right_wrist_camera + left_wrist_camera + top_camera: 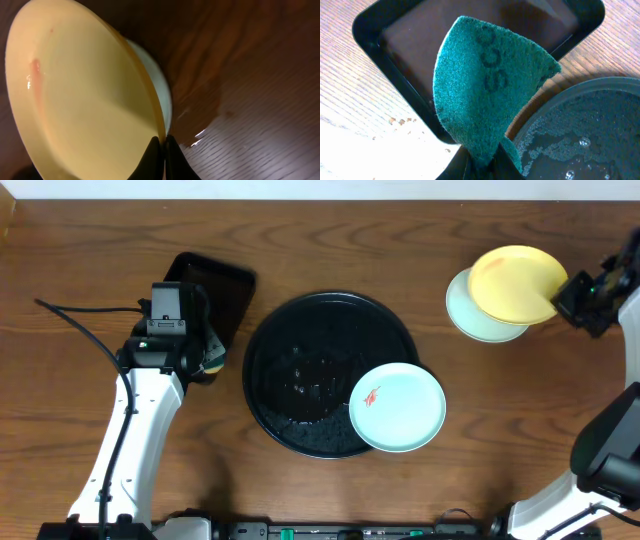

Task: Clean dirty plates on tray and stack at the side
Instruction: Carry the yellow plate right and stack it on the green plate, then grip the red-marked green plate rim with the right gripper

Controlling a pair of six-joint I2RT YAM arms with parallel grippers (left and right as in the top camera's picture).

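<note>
The round black tray point(300, 380) sits mid-table, wet with droplets. A mint-blue plate point(398, 407) with a red smear rests on its right rim. My right gripper point(570, 295) is shut on the rim of the yellow plate point(515, 280), held tilted over a second mint-blue plate point(478, 320) on the table at the right. In the right wrist view the yellow plate point(85, 105) shows a faint red smear, with the mint plate point(162, 95) behind it. My left gripper point(482, 167) is shut on a green scouring pad point(485, 85), left of the tray point(580, 135).
A smaller rectangular black tray point(215, 290) lies at the left, under my left gripper; it also shows in the left wrist view point(395, 55). Small crumbs lie on the wood beside it. The table is dark wood with a wet patch near the stacked plates.
</note>
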